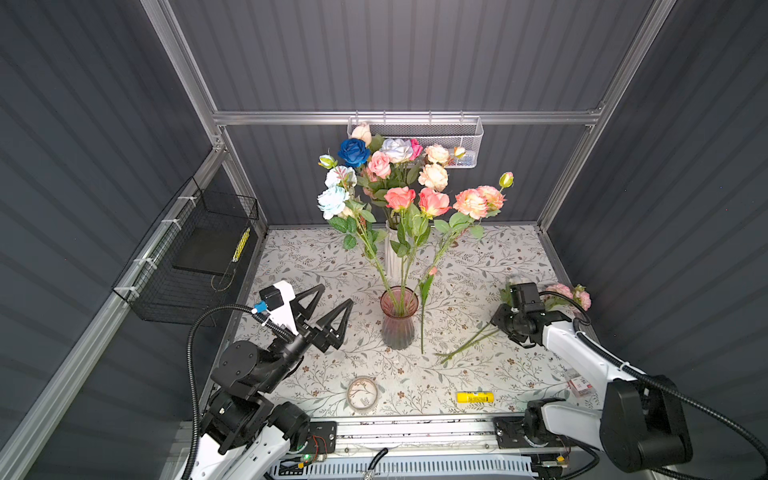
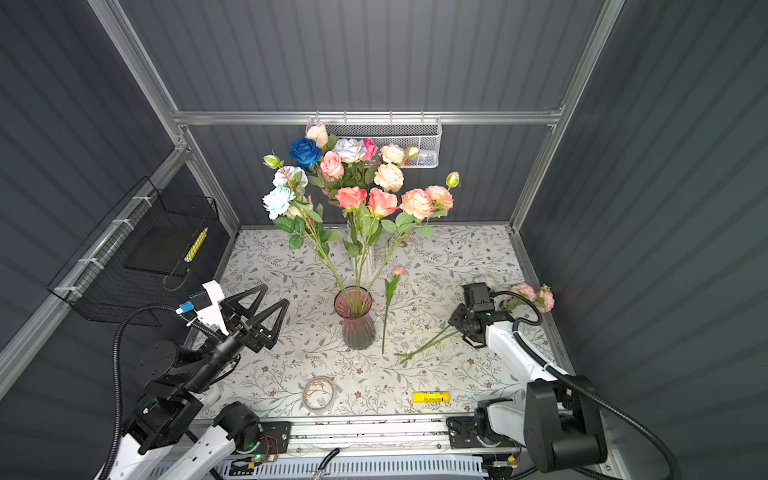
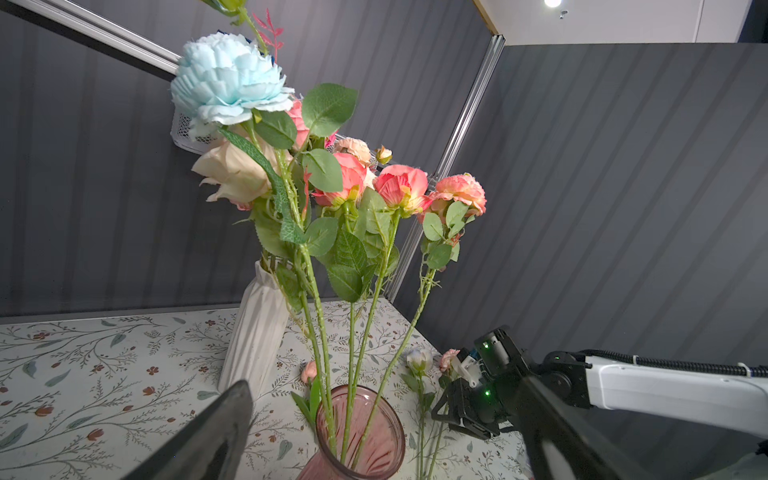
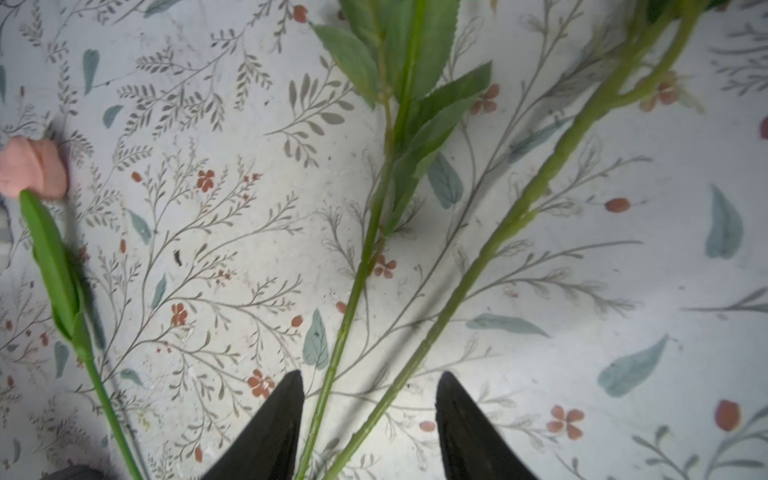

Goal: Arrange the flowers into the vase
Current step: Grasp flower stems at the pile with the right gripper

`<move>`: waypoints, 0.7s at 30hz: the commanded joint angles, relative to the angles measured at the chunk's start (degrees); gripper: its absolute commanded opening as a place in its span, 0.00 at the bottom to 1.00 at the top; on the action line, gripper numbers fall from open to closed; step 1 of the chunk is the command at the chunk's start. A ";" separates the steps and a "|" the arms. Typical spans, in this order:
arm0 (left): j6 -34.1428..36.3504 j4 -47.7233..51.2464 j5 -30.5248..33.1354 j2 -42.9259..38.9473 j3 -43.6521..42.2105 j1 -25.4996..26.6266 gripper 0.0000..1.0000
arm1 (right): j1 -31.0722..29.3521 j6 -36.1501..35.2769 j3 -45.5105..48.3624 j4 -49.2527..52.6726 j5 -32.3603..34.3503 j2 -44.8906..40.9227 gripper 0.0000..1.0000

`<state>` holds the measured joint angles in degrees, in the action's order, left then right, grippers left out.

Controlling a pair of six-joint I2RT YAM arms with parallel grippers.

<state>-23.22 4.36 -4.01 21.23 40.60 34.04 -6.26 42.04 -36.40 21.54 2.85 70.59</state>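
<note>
peach and pale-blue flowers (image 1: 433,202) stand in the glass vase (image 1: 398,328), centre of floral tabletop (image 1: 478,374). left gripper (image 1: 336,294) jaws released; right gripper (image 4: 372,376) jaws parted astride two loose stems (image 4: 365,257) near the right edge. grey ribbed walls (image 1: 415,54).

Left hand (image 1: 336,294) spread wide, right hand (image 4: 372,376) parted

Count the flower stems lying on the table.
3: a pink-bud stem beside the pink vase; a leafy stem and a thicker stem between the right gripper's jaws. Others may be hidden.
</note>
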 commanded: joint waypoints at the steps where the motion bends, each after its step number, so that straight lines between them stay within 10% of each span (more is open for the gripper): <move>1: -0.38 0.82 -0.10 -0.91 -0.82 -0.29 1.00 | 2.03 2.28 0.17 -0.53 2.91 -0.14 0.55; 21: 2.62 4.40 3.91 -4.64 2.03 -0.29 1.00 | 7.38 4.80 -6.76 -1.20 -0.99 15.24 0.25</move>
<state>-22.44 7.86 -1.43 17.61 40.34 34.04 0.71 46.41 -42.22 20.03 3.60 85.12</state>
